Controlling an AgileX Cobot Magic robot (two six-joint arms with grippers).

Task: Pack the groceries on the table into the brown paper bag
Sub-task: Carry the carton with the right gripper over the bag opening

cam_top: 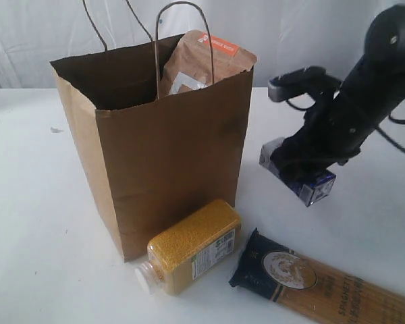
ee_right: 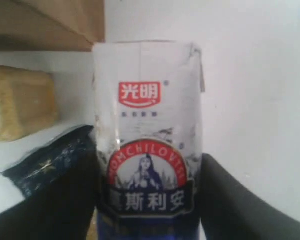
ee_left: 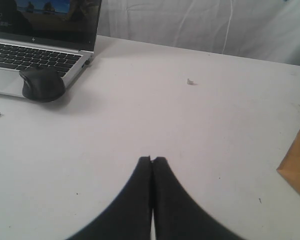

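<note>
Small white-blue carton [ee_right: 147, 145] clamped in the right gripper [ee_right: 147, 192], out to the right of the brown paper bag [cam_top: 169, 162].

Gripped on both sides by the dark jaws, printed face toward the wrist camera, apart from the bag's wall. Upright and open-topped on the table [cam_top: 40, 223], the bag, with the brown pouch with orange label [cam_top: 202, 61] poking from its mouth. Just in front of its corner, on its side, the yellow-grain bottle [cam_top: 192, 246]; near that, flat, the long spaghetti pack [cam_top: 324, 287]. Left gripper [ee_left: 152, 160] pressed shut on nothing over bare tabletop, well apart from a laptop [ee_left: 35, 50] and mouse [ee_left: 42, 84].
</note>
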